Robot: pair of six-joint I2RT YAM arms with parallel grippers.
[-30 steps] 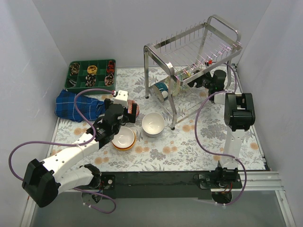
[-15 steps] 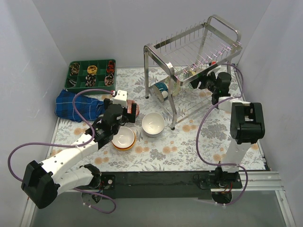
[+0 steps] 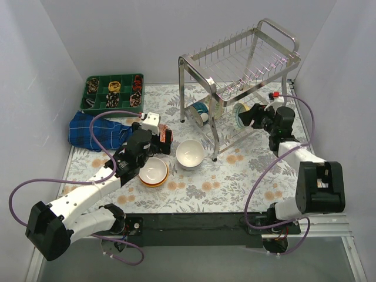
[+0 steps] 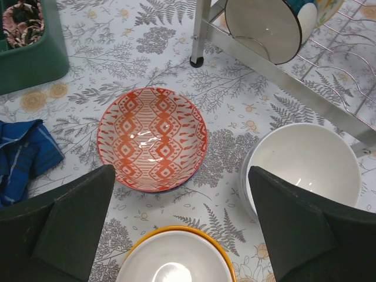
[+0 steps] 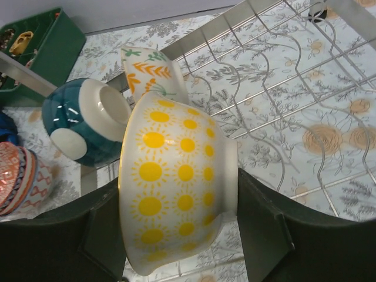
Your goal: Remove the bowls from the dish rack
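Drawn nearer and to the right since a second ago, out from under the upper tier of the dish rack (image 3: 247,59): the sun-dotted bowl (image 5: 176,147). Now tipped on its side above the middle of the lower wire shelf, pinched by the right gripper (image 5: 178,202), with its fingers (image 5: 264,235) pressed one on each side. Just left of it, on edge on the same shelf: a teal bowl (image 5: 88,120) and a leaf-patterned bowl (image 5: 150,73). Out on the floral surface (image 3: 235,182), left of the rack: a red-patterned bowl (image 4: 151,139), a white bowl (image 4: 305,167) and an orange-rimmed bowl (image 4: 176,264), close together. Above these three, the left gripper (image 4: 188,229), fingers spread wide, holding nothing. Farther left, a green tray (image 3: 114,92) and a blue cloth (image 3: 94,130).
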